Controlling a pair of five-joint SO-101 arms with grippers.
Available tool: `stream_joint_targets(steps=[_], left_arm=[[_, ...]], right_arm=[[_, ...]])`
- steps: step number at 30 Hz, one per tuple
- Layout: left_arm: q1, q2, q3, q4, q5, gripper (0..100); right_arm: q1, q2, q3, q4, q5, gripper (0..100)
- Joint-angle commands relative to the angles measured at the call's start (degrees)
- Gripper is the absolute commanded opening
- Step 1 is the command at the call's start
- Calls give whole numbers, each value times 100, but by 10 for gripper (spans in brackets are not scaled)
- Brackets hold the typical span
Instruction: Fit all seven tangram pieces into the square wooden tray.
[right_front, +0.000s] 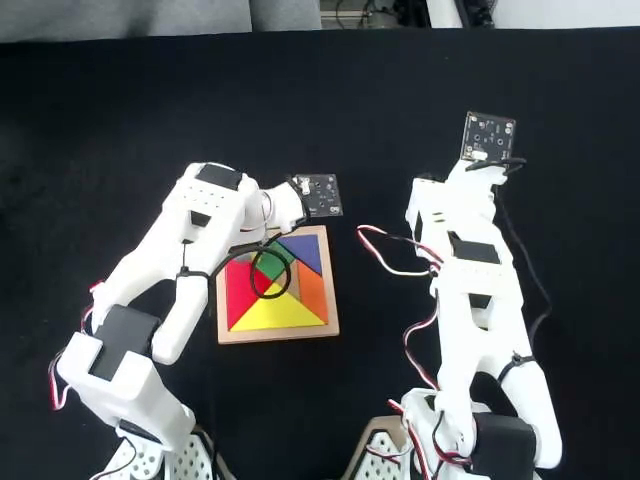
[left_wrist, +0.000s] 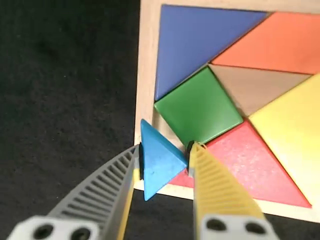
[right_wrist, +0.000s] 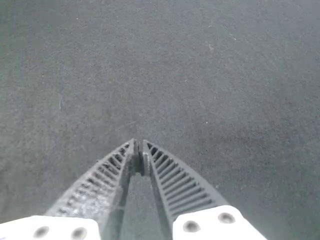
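While my left tool clamps a blue triangle over the wooden tray rim, my right tool hangs closed over black surface.

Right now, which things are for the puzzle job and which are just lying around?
For the job: wooden tray; in it, dark blue triangle, orange piece, green square, yellow triangle, red triangle; light blue triangle, held by the left tool.
Just around: black table cover; right tool, shut and empty.
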Motion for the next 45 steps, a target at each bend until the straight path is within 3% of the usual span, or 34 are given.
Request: stream_joint_targets(steps=[1,15,20,41,45], left_arm=[[-48,-44,4,-53,-62,145],[277,-70,505,-475,0,145],[462,-123,338,-484,325,145],[-215,-44,-215,-545,299,145],[-251,35,40,-888,299,145]], right_arm=[[-62,-13,-57,-88,53,15],[-62,-13,-57,-88,53,15],[-62,-31,-57,-88,53,15],[-62,-31,-57,-88,53,15],[-62,-31,-48,-88,53,15]])
